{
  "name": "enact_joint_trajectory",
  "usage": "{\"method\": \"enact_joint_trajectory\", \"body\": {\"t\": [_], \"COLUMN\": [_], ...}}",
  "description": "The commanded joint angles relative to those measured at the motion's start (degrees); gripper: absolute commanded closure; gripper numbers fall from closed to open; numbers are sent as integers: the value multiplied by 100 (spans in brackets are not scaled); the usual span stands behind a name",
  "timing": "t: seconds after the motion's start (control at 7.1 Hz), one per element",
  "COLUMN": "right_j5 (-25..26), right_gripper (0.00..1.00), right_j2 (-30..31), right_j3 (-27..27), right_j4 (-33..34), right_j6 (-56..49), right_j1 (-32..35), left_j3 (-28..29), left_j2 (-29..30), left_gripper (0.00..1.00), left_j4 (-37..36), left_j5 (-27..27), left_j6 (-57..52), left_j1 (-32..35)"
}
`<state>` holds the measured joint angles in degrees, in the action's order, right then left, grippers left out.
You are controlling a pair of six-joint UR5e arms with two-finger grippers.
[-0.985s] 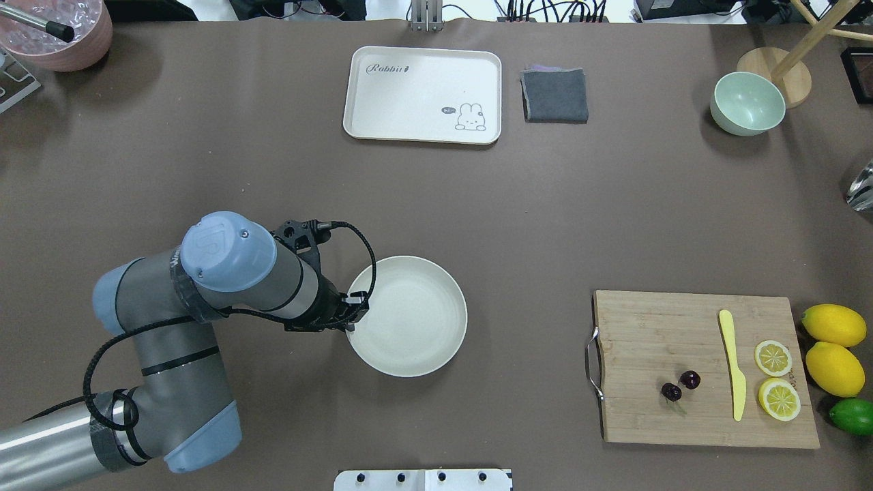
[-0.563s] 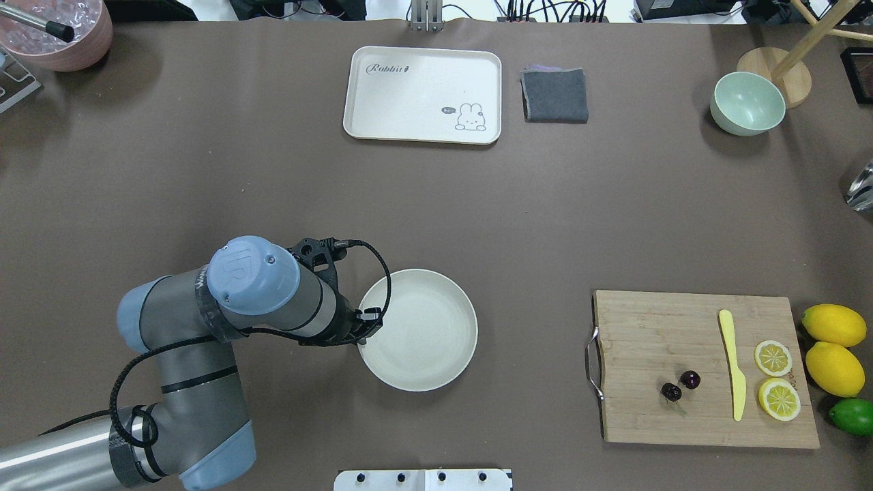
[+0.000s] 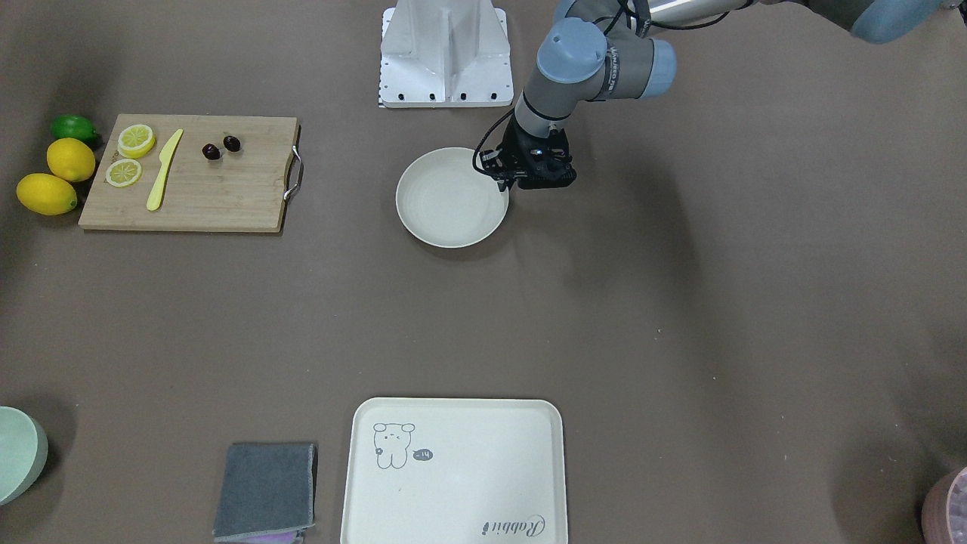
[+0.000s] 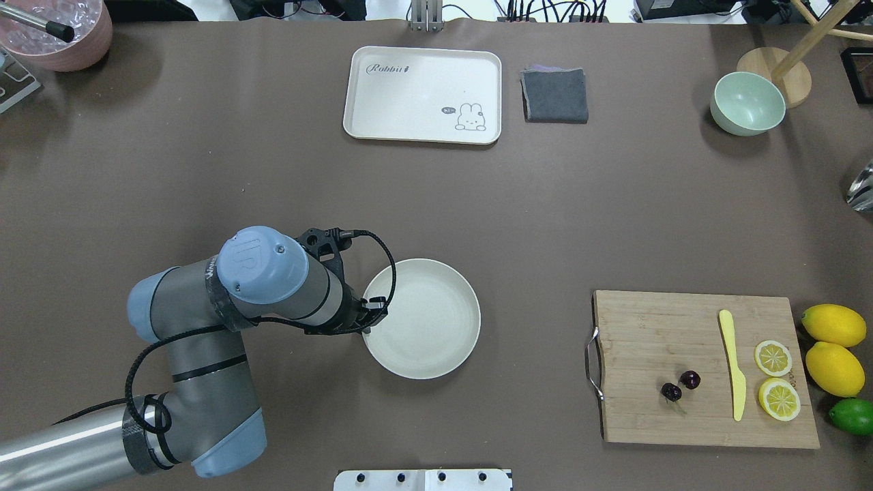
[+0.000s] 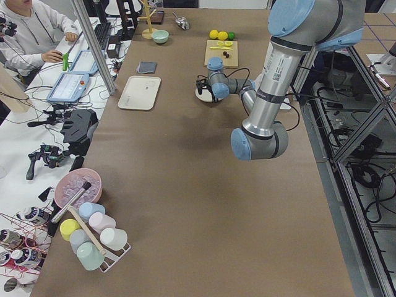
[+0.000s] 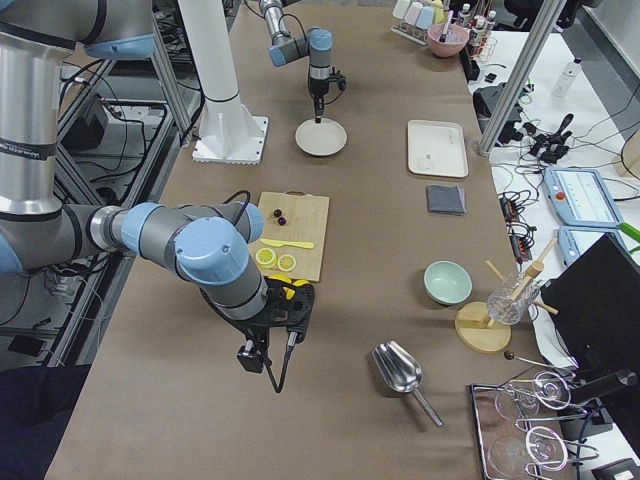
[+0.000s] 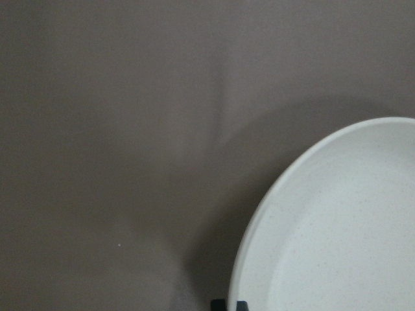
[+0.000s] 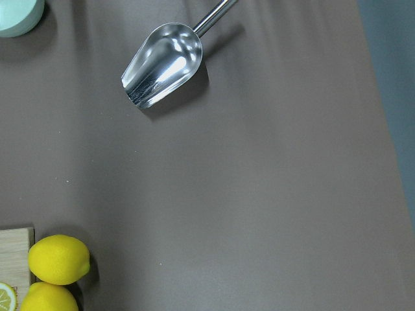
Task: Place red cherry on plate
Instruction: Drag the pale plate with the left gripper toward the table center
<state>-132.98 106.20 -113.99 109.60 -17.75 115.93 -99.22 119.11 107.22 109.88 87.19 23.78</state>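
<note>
The red cherry (image 4: 689, 380) is a dark pair lying on the wooden cutting board (image 4: 655, 423) at the right, also seen in the front-facing view as the red cherry (image 3: 232, 143). The plate (image 4: 430, 320), round and cream-white with nothing on it, sits mid-table; in the front-facing view the plate (image 3: 451, 198) is below the robot base. My left gripper (image 4: 366, 324) is shut on the plate's left rim, and the left wrist view shows the plate (image 7: 343, 227) with dark fingertips (image 7: 228, 304) at its edge. My right gripper (image 6: 268, 345) hangs beside the board's far end; it is empty, but I cannot tell whether it is open or shut.
On the board lie a yellow knife (image 4: 732, 365) and two lemon slices (image 4: 773, 358). Two lemons (image 4: 833, 325) and a lime (image 4: 852, 416) sit right of it. A rabbit tray (image 4: 423, 94), grey cloth (image 4: 554, 95) and green bowl (image 4: 747, 103) stand at the back. A metal scoop (image 8: 162, 65) lies near the right arm.
The left gripper has carried the plate to the right by its rim, first toward the robot and then back away from it. The cherries and board have not moved.
</note>
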Motion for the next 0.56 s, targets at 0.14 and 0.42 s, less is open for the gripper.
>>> {"method": "enact_joint_trajectory", "body": {"t": [0.14,0.42], "right_j5": [0,0], "right_gripper": [0,0], "right_j2": [6,6], "right_j3": [0,0], "right_j4": [9,9], "right_j6": [0,0], "right_j1": [0,35], "left_j3": [96,105], "left_j2": [68,68], "left_gripper": [62,30], "left_j4": [18,27], "left_j5": [7,-2], "left_j6": [-9,-9], "left_j1": [83,83]}}
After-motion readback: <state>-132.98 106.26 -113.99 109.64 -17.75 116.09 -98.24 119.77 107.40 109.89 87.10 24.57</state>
